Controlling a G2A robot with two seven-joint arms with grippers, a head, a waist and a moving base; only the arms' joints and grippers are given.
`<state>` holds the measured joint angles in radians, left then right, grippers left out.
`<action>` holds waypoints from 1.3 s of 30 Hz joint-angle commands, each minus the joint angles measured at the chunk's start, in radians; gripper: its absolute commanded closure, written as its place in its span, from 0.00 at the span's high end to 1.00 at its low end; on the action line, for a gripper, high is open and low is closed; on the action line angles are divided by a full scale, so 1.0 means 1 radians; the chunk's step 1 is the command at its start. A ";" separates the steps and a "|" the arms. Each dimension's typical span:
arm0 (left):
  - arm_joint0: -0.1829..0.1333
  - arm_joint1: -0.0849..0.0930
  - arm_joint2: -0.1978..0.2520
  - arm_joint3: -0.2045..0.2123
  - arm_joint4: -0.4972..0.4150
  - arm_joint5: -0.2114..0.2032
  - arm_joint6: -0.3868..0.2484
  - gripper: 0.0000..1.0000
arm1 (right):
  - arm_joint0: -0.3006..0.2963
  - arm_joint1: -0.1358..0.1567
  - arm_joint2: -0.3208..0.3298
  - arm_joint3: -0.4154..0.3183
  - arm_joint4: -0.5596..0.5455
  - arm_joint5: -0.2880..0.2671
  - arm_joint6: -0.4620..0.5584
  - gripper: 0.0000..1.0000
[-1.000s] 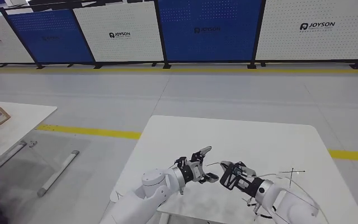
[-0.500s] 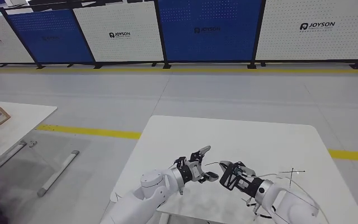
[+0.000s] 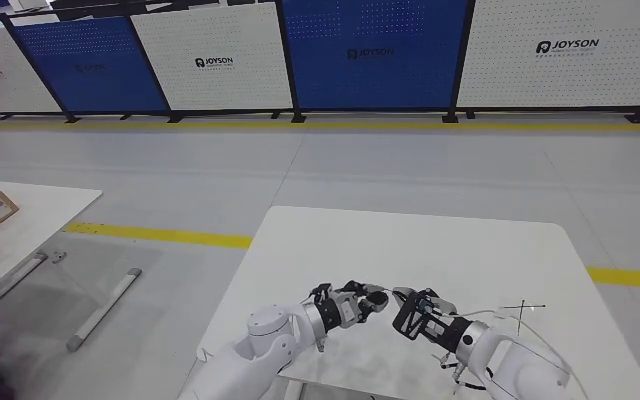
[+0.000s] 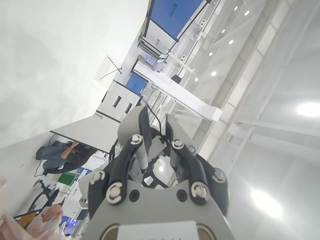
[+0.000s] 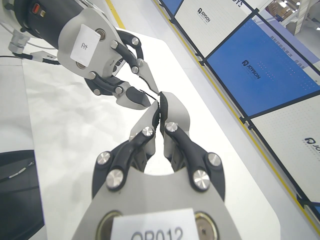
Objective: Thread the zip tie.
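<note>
The zip tie is a thin black strand held up in the air over the white table, right where the two grippers meet. The right gripper has it pinched, pads pressed tight together, with a short length of tie poking out past the tips. That free length runs into the left gripper, whose jaws stand a little apart, one on each side of the strand, with a slit of light between them. The strand is too fine for me to say which end is the head, or whether there is a loop.

I'd guess the tie weighs next to nothing. It looks springy rather than limp, and smooth enough to slide lengthwise through a loose pinch. It should be gripped flat across its broad faces, since on edge it would likely roll or flick out. A hold close to the free end looks best, because a short stub keeps stiff enough to aim and a long one would sag and wander. The very tip ought to stay bare for the threading. Squeezing should not harm it, though a sharp bend might leave a kink.

A thin dark cross lies on the table, well apart on the right arm's side. Across the floor stand blue and white panels.
</note>
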<state>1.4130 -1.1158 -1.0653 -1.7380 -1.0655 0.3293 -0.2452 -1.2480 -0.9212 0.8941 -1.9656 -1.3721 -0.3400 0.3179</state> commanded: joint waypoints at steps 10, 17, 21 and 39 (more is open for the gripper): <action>0.005 0.000 0.004 -0.002 0.020 0.007 -0.020 0.00 | 0.000 0.000 0.000 0.000 0.000 0.000 0.000 0.00; 0.007 0.001 -0.002 -0.002 0.022 0.000 -0.025 0.81 | 0.000 0.000 0.000 0.000 0.000 0.000 0.000 0.00; 0.000 -0.002 0.001 0.006 0.017 -0.009 -0.015 0.77 | 0.000 0.000 0.000 0.000 0.000 0.000 0.000 0.00; -0.024 -0.012 0.016 0.037 0.008 -0.009 -0.003 0.05 | 0.000 0.000 0.000 0.000 0.000 0.000 0.000 0.00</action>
<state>1.3885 -1.1277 -1.0492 -1.7015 -1.0588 0.3213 -0.2478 -1.2480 -0.9212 0.8941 -1.9656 -1.3720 -0.3400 0.3179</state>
